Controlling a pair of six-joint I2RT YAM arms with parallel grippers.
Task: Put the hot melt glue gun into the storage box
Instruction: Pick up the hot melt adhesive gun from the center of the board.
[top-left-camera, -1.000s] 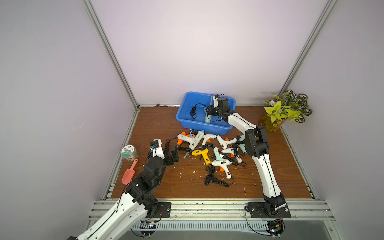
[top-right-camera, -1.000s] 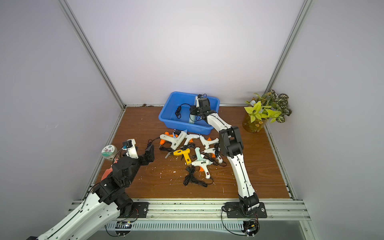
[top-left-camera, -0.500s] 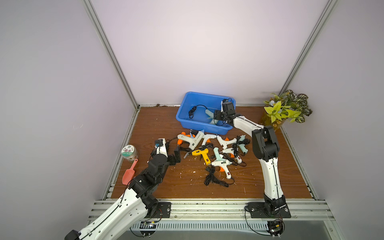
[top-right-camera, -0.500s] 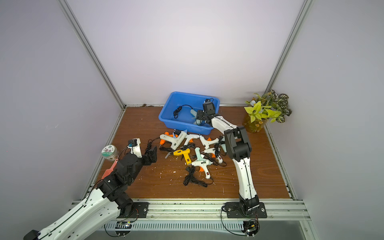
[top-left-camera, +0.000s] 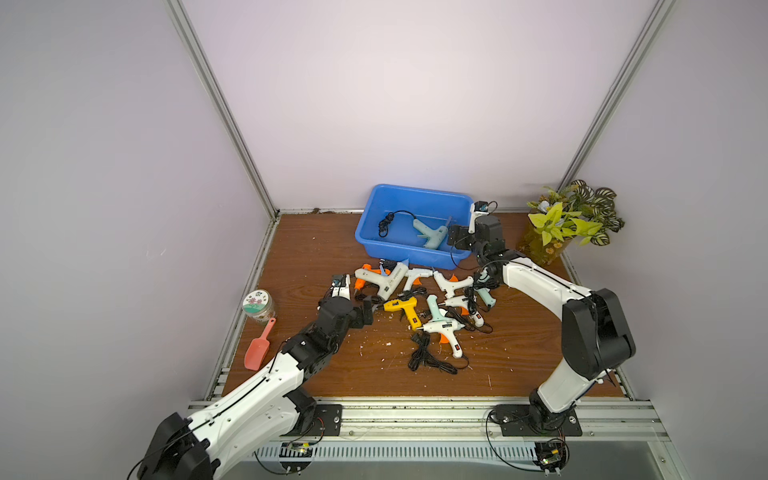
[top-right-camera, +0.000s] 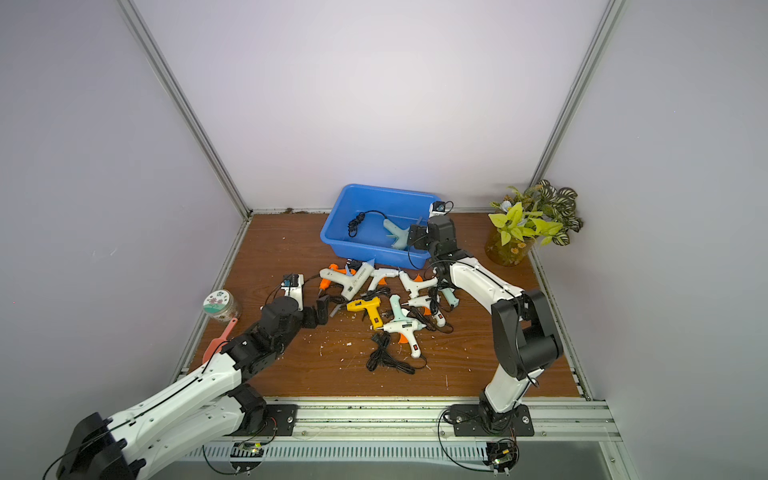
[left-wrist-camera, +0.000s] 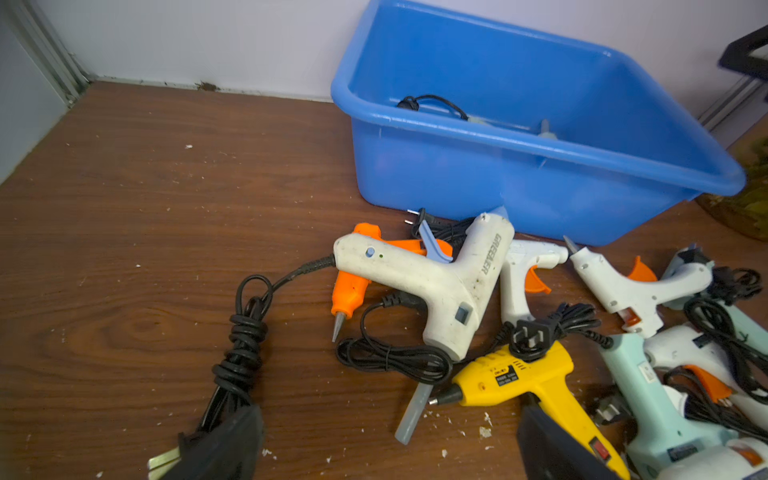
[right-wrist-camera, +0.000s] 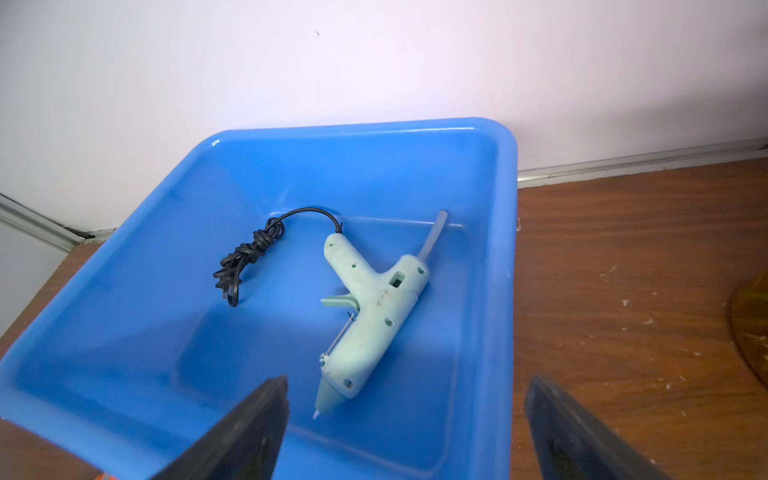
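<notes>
1. Left gripper (left-wrist-camera: 388, 419): jaws spread wide, empty, low over the wooden floor (left-wrist-camera: 124, 208).
2. White glue gun (left-wrist-camera: 436, 286): side lettering reads roughly "GREEALER" (some letters uncertain).
3. Yellow glue gun (left-wrist-camera: 536, 378): black label, print too small to read.
4. Storage box (right-wrist-camera: 357, 126): bright blue tub with a rolled rim, against the back wall.
5. Hot melt glue gun (right-wrist-camera: 374, 316): pale mint-green and scuffed, with a clear glue stick at the rear and a bundled black cord. It lies on its side on the box floor.
6. Right gripper (right-wrist-camera: 409, 386): jaws parted wide, holding nothing, above the box's right end.
</notes>
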